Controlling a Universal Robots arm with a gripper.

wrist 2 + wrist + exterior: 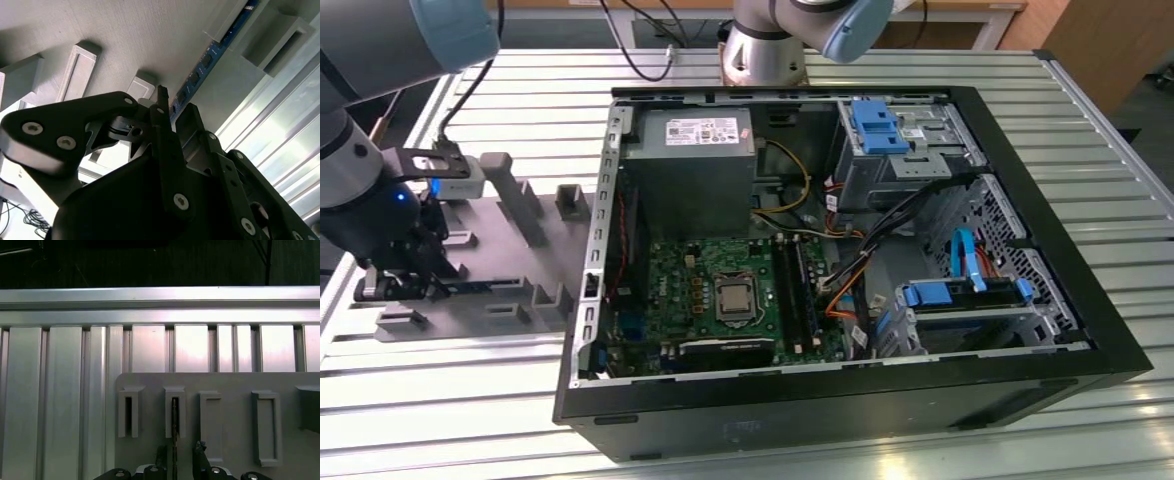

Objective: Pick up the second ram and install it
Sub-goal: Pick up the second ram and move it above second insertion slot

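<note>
**Ram (207, 60) on edge in holder, claw astride**

Ram stands on its long edge in a slot of the grey holder (235, 385). The holder lies on the slatted table (454, 400) at the exterior view's left, beside the opened PC case (827, 425). My claw (181, 452) sits low over the holder with its jaws parted, one finger on each side of the board. First wrist view: a gap shows on both sides.

The second ram (207, 59) is a slim, long blue circuit board carrying dark chips. It stands on its long edge on the grey fixture plate (125, 40), held in slotted blocks. In the first wrist view it appears edge-on (175, 416), upright in one block's slot.
</note>
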